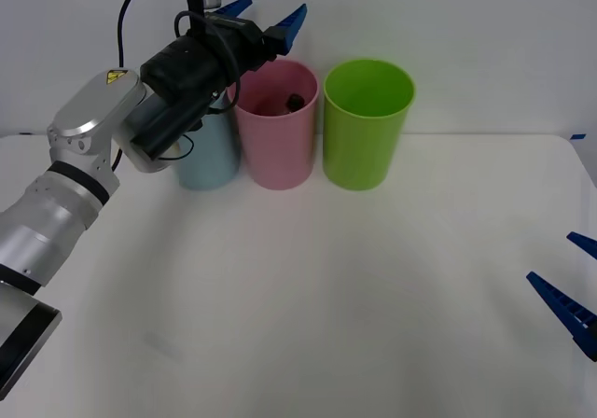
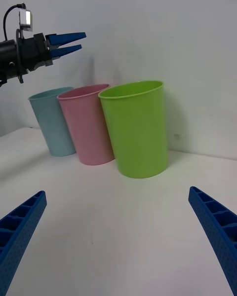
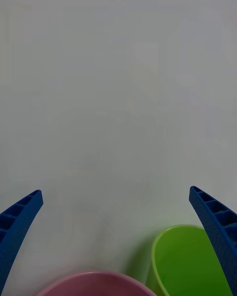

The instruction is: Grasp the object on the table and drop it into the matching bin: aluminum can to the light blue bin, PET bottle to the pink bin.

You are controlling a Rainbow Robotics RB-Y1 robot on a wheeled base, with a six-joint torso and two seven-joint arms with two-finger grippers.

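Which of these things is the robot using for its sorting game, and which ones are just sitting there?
Part of the job:
- PET bottle, already inside the pink bin
- light blue bin, for cans
- left gripper, open above the pink bin
- table

Just sitting there:
- lime green bin
- right gripper, open, low at the table's right edge

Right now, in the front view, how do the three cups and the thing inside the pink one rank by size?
1. Lime green bin, pink bin: look alike.
2. Light blue bin: partly hidden behind the open left gripper and its arm, so unsure.
3. Dark object inside the pink bin: smallest.
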